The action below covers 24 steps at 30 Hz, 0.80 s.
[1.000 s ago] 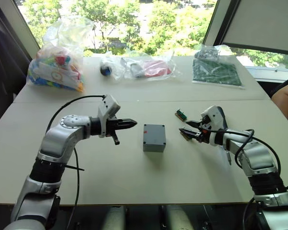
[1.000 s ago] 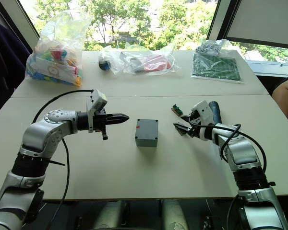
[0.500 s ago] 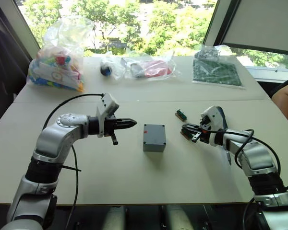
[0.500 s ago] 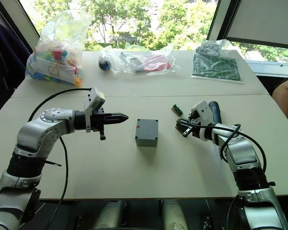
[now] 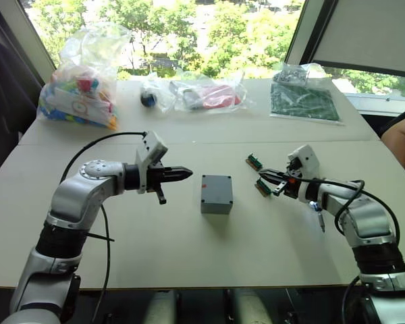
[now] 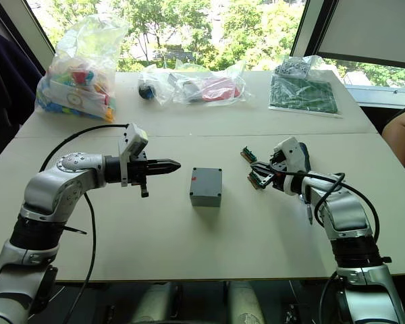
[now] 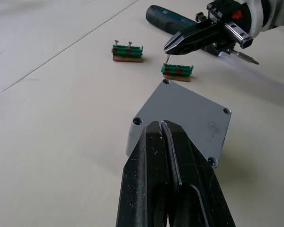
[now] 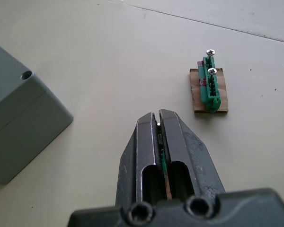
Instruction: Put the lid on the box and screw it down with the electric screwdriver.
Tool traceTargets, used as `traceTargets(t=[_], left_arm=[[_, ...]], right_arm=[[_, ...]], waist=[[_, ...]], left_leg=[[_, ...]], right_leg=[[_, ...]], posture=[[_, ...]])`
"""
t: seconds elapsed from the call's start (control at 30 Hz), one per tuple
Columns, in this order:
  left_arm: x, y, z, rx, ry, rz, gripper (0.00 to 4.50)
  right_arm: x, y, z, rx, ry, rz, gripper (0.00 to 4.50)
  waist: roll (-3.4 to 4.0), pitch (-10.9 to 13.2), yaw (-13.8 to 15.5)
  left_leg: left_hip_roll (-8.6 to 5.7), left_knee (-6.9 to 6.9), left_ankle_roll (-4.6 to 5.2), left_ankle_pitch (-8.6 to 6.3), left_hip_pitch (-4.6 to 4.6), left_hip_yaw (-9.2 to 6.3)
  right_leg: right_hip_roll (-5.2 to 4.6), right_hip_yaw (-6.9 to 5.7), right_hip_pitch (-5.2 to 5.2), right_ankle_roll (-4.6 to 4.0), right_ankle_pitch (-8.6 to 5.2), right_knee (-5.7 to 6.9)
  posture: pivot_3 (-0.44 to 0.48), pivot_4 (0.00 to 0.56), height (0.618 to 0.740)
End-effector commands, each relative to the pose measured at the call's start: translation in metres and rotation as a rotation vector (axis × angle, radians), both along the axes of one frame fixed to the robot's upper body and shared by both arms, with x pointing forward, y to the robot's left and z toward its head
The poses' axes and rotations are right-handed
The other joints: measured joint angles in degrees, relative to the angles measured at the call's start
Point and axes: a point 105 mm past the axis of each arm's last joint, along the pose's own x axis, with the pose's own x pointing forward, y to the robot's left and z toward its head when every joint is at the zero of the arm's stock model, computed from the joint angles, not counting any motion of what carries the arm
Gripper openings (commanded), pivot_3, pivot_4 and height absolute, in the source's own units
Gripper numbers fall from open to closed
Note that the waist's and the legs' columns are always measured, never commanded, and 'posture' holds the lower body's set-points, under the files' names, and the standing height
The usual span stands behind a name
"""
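Lid (image 7: 189, 116) already sits on box (image 5: 217, 194) mid-surface. Both end effectors pinched closed: left (image 5: 187, 174) empty, right (image 7: 173, 45) seemingly holding a screw; you seat it squarely in a corner hole.

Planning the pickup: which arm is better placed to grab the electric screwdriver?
Right. The electric screwdriver lies on the table close beside the right gripper. The left gripper is on the far side of the box from it.
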Motion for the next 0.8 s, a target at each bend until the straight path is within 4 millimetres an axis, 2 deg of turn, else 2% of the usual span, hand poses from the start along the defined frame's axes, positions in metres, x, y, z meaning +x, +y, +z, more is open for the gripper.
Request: traceTargets(t=[0.03,0.13,0.3,0.43,0.57,0.8], left_arm=[[-0.001,-0.002,0.01,-0.009,-0.045,-0.02,0.0],[-0.001,-0.002,0.009,-0.007,-0.044,-0.018,0.0],[-0.003,0.001,0.006,0.004,-0.04,-0.016,0.0],[-0.013,0.005,0.002,0.043,-0.028,-0.056,0.0],[-0.02,0.011,0.003,0.067,-0.026,-0.078,0.0],[-0.022,0.011,-0.001,0.072,-0.026,-0.06,0.0]], right_arm=[[0.001,0.002,0.023,0.019,-0.072,0.01,0.04],[0.002,0.004,0.028,0.03,-0.085,0.016,0.04],[-0.001,0.017,0.049,0.068,-0.127,0.069,0.04],[-0.011,0.047,0.072,0.11,-0.159,0.185,0.04],[-0.022,0.068,0.069,0.124,-0.13,0.269,0.04],[-0.026,0.08,0.047,0.103,-0.073,0.306,0.04]], waist=[[0.0,0.0,0.01],[0.0,0.0,-0.03],[0.0,0.0,-0.09],[0.0,0.0,-0.27],[0.0,0.0,0.01],[0.0,0.0,0.1]], left_leg=[[0.0,0.0,0.0,0.0,0.0,0.0],[0.0,0.0,0.0,0.0,0.0,0.0],[0.0,0.0,0.0,0.0,0.0,0.0],[0.01,-0.01,0.0,0.0,0.0,-0.01],[0.02,-0.08,0.0,0.0,0.0,-0.03],[0.0,0.0,0.0,0.0,-0.03,-0.01]], right_leg=[[0.0,0.0,0.0,0.0,0.0,0.0],[0.0,0.0,0.0,0.0,0.0,0.0],[0.0,0.0,0.0,0.0,0.0,0.0],[0.01,0.0,-0.01,0.0,0.0,0.0],[0.02,-0.01,-0.04,-0.01,-0.01,0.0],[-0.01,0.0,0.0,-0.02,-0.01,-0.04]], posture=[[0.0,0.15,0.74],[0.0,0.15,0.74],[0.0,0.15,0.74],[0.0,0.15,0.74],[0.0,0.15,0.74],[0.0,0.15,0.74]])
